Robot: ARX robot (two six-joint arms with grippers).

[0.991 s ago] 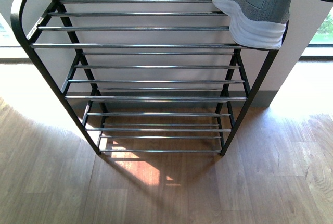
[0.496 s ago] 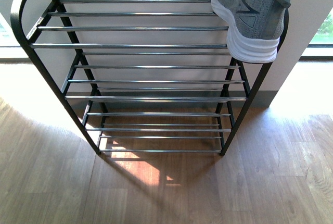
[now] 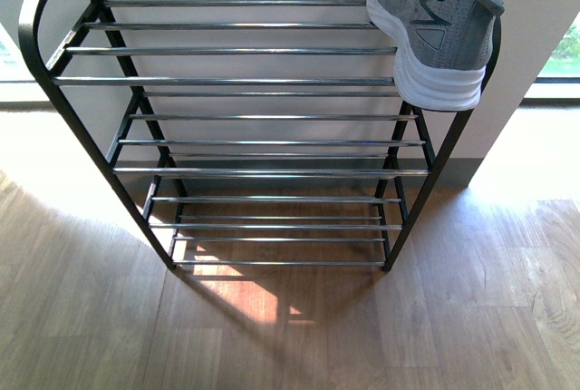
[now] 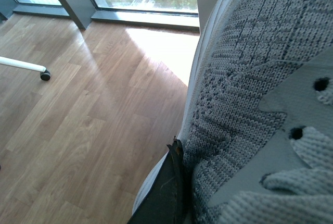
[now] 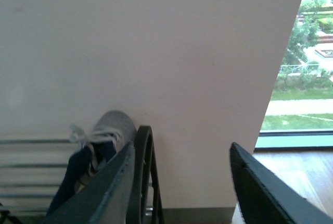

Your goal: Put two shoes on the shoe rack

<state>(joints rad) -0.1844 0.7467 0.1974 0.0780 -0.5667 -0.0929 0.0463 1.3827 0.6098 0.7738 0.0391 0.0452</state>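
1 grey sneaker [image 3: 437, 27] sits on the top tier of the shoe rack [image 3: 245, 80], at its right end, its near end reaching past the nearest rail. The right claw [image 5: 182, 148] hangs just beside that end of the rack, fingers [image 5: 112, 182] well apart with nothing between them, so this shoe looks placed. The left claw [image 4: 167, 195] shows only 1 dark finger, touching the knit side of what I take for the second sneaker [image 4: 250, 78], above wooden floor [image 4: 78, 130]; whether it is clamped on it I cannot tell. No arm appears in the front view. I judge the task half done: 1 shoe is up, 1 is left for the free rails to its left.
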